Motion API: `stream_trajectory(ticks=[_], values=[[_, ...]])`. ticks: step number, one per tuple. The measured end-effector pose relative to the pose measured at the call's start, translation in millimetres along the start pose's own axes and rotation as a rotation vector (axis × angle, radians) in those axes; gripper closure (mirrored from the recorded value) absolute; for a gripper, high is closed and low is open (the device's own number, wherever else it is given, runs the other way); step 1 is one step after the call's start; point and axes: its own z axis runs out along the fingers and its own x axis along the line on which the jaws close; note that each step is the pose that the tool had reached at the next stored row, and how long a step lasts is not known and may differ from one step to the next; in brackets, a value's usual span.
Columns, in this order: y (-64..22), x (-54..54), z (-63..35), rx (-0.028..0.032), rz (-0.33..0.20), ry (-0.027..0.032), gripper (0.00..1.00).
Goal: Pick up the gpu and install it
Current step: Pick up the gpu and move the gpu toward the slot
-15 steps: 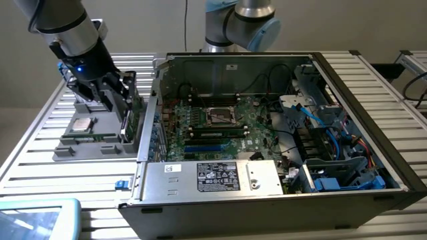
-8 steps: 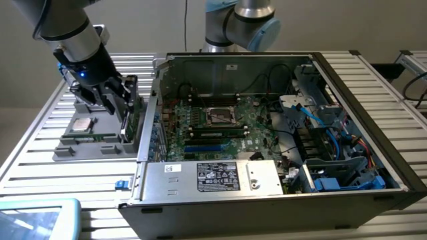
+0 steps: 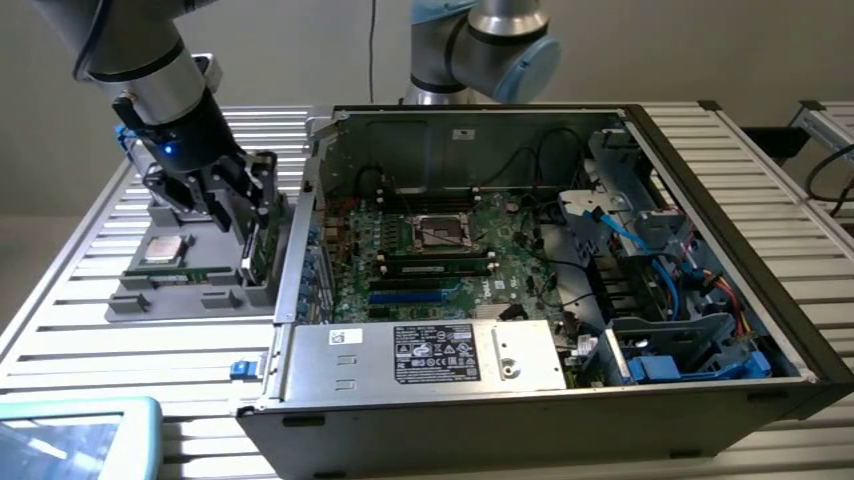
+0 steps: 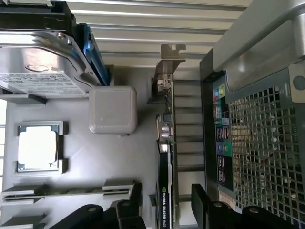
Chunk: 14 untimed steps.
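**Figure. Gripper over the parts tray, card between open fingers.**

Exterior view: you had the gripper (image 3: 251, 240) low over the gray parts tray (image 3: 147, 300). The tray lay on the slatted table (image 3: 67, 330), just beside the open computer case (image 3: 534, 430), on the exterior view's left. The gpu (image 3: 272, 245) stood on edge in the tray, along the side nearest the case. It was not yet installed. Inside the case, the motherboard (image 3: 441, 250) lay exposed, with the power supply (image 3: 427, 355) toward the front.

Wrist view: you saw the gpu (image 4: 167, 157) edge-on, its metal bracket (image 4: 171, 59) at the far end. The gripper (image 4: 167, 195) straddled the card. Its black fingers (image 4: 136, 195) stood wide apart, one on each side. A gap showed between each finger and the card, so nothing was gripped. The case's rear port panel (image 4: 221, 138) ran close alongside the card on one side.

On the card's other side, the tray (image 4: 95, 162) carried these parts:
- a small gray square block (image 4: 113, 109)
- a processor (image 4: 39, 146) seated in its recess
- a hard drive (image 4: 38, 71) with a white label
- a narrow memory stick (image 4: 57, 193) lying in a long slot
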Motion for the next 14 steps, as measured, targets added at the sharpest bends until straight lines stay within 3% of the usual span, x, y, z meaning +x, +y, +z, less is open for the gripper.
stream_trajectory(ticks=[2,6,14], values=[[4.5,0.3,2.2,0.0109,-0.001,0.0000,0.47],[7.6,1.2,9.8,0.0118,-0.001,-0.0002,0.47],[6.3,2.4,23.5,0.0115,-0.001,-0.0001,0.47]])
